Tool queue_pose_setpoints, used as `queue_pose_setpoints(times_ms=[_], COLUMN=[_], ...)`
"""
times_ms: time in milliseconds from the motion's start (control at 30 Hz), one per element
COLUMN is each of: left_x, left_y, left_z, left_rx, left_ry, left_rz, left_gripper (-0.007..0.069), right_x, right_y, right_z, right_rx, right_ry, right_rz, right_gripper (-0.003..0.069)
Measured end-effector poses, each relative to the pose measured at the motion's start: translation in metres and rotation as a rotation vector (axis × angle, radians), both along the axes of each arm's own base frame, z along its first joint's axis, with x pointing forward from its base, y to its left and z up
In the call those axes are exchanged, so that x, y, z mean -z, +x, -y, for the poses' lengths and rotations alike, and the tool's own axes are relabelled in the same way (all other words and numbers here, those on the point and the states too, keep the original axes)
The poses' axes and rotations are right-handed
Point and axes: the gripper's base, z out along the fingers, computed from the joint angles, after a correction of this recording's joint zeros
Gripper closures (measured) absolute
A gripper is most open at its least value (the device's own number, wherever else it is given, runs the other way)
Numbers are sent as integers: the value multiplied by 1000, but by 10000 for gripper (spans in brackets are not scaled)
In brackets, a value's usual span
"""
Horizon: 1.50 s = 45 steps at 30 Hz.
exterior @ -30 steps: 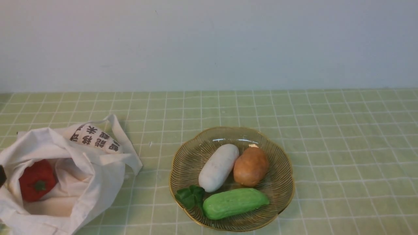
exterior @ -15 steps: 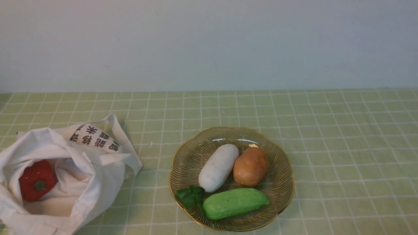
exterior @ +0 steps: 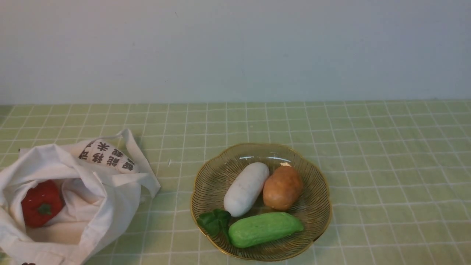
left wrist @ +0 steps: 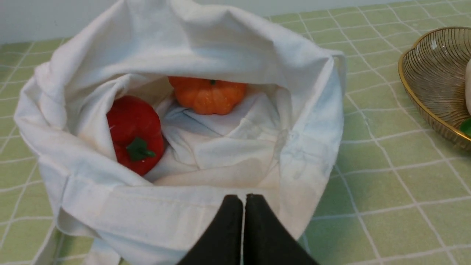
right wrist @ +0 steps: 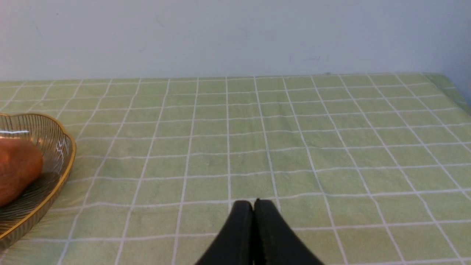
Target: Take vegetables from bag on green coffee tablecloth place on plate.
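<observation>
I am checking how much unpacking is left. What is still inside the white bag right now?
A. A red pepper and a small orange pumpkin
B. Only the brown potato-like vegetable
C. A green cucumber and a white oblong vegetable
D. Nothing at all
A: the left wrist view looks into the open bag and shows a red pepper and a small orange pumpkin lying on its cloth.

I seem to be at a staged tabletop set, not a real kitchen: ahead of my gripper a pale green gridded tablecloth [exterior: 368, 147] runs to a bare blank wall [exterior: 235, 48], with glossy toy-like vegetables [exterior: 282, 187] on a plate [exterior: 320, 195]
</observation>
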Motion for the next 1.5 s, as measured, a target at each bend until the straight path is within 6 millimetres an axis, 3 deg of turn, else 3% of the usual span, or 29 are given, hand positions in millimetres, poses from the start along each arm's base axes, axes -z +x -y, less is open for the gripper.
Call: queue_pose_setpoints(times_ms=[1500], left_x=[0], left_y=[0], left_z=[0], left_rx=[10], left_ry=[18], left_rz=[2], left_gripper=[629], right_x=[0], right_y=[0], right_z=[0], right_rx=[0], right_ry=[0], right_rz=[0], right_gripper=[675])
